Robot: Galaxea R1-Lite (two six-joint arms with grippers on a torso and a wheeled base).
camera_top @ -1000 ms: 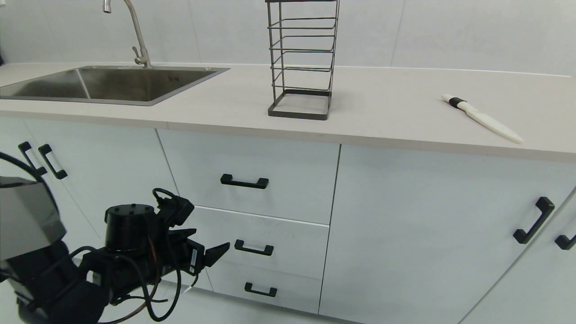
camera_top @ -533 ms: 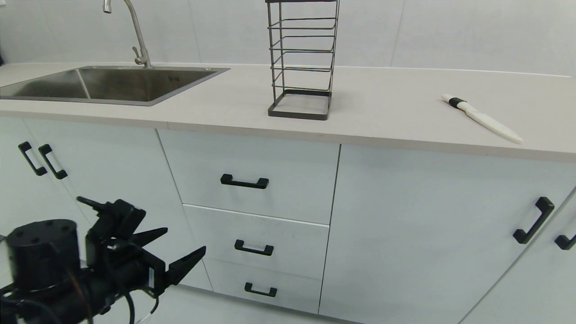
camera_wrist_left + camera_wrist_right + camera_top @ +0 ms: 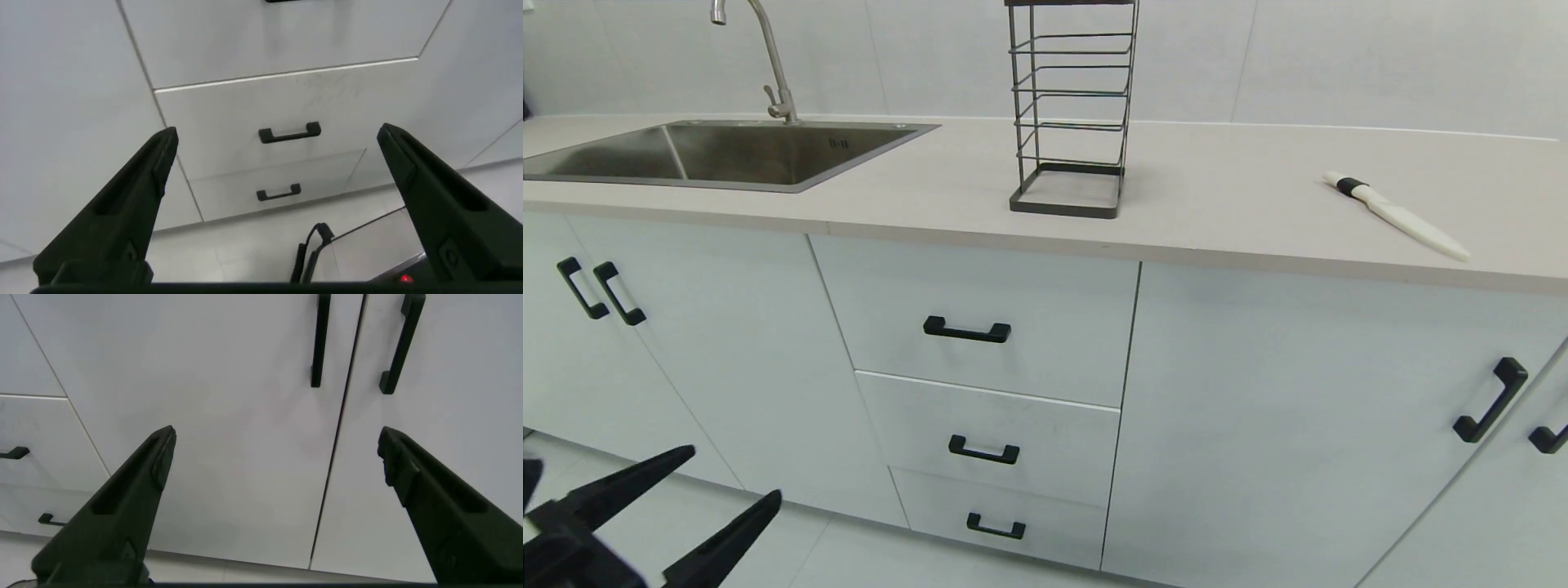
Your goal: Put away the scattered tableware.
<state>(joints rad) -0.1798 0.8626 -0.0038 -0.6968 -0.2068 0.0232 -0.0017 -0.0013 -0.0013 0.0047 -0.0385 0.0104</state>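
The left gripper point(image 3: 734, 471) hung low before the cabinets, its fingers spread wide and holding nothing; its wrist view had the gripper point(image 3: 278, 135) facing the lower drawers point(image 3: 286, 106). Up on the counter point(image 3: 1217, 171) sat a sink point(image 3: 866, 153) at left and a wire rack point(image 3: 1063, 204) at centre. The knife point(image 3: 1396, 214) lay flat near the front edge at right, well apart from the rack. It seemed light and stiff, its smooth surface likely slippery. The safest hold appeared to be across the thicker part beside the band, clear of the tapered tip. It was white with one black band near its far end. The right gripper point(image 3: 278, 434), fingers likewise apart and empty, faced the cabinet doors point(image 3: 245, 416).
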